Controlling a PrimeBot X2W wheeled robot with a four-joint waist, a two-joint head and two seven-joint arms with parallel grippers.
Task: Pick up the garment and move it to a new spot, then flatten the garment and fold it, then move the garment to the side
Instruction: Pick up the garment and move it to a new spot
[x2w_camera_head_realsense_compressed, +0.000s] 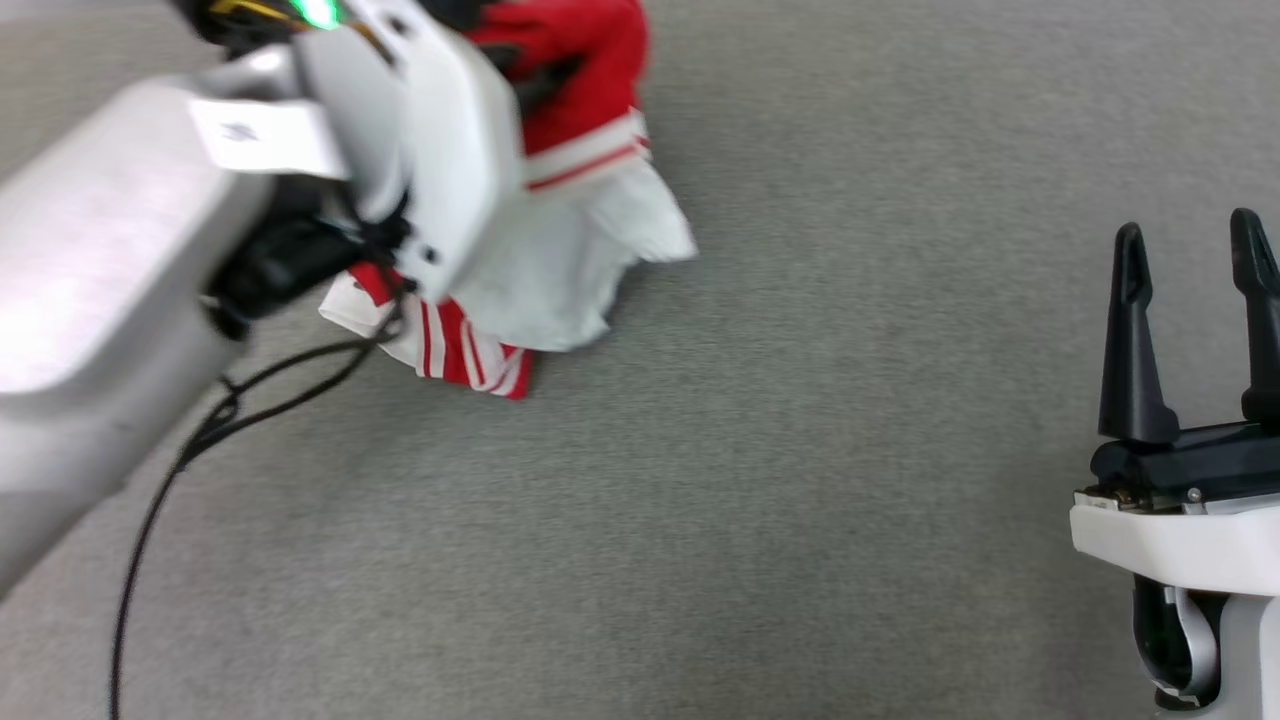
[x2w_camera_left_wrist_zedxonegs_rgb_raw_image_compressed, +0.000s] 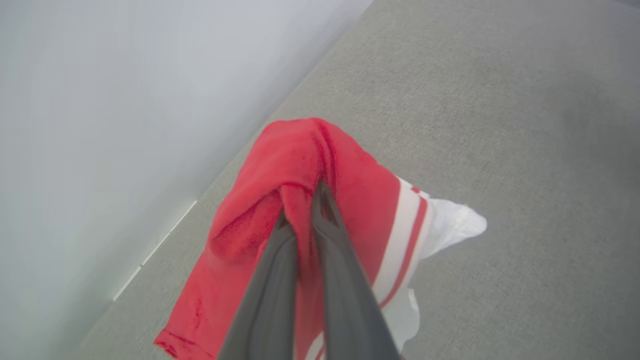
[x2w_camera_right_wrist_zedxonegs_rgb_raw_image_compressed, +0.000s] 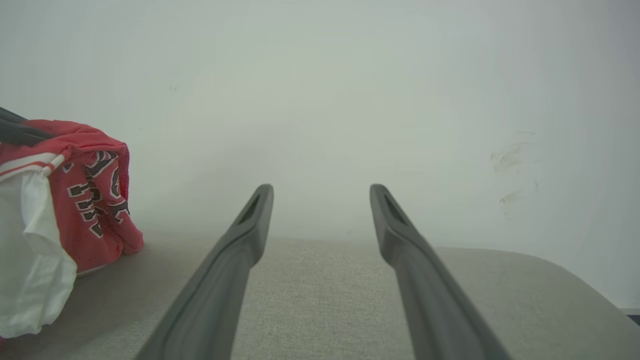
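- Head view: the left arm's pale forearm (x2w_camera_head_realsense_compressed: 100, 260) reaches in from the lower left, its white wrist housing covering part of the bright red soft fabric garment (x2w_camera_head_realsense_compressed: 590, 130) with white sleeve ends and white-and-red striped trim.
- The garment is bunched at the upper middle of the grey, carpet-like textile surface (x2w_camera_head_realsense_compressed: 800, 500), with a white sleeve end spilling to the right and a striped edge below the wrist.
- A thin black cable (x2w_camera_head_realsense_compressed: 250, 390) hangs in loops from the left wrist.
- Left wrist view: the left gripper (x2w_camera_left_wrist_zedxonegs_rgb_raw_image_compressed: 301, 202) has its two long dark fingers pressed together on a fold of the red garment (x2w_camera_left_wrist_zedxonegs_rgb_raw_image_compressed: 280, 160), which drapes around them.
- A plain white wall (x2w_camera_left_wrist_zedxonegs_rgb_raw_image_compressed: 100, 100) borders the surface just behind.
- The right gripper (x2w_camera_head_realsense_compressed: 1188, 225) sits at the lower right, well apart from the garment, fingers spread wide with nothing between them.
- Right wrist view: the right gripper (x2w_camera_right_wrist_zedxonegs_rgb_raw_image_compressed: 321, 190) faces the wall, and the garment (x2w_camera_right_wrist_zedxonegs_rgb_raw_image_compressed: 95, 200) hangs at the left with dark lettering showing, its lower folds reaching the surface.
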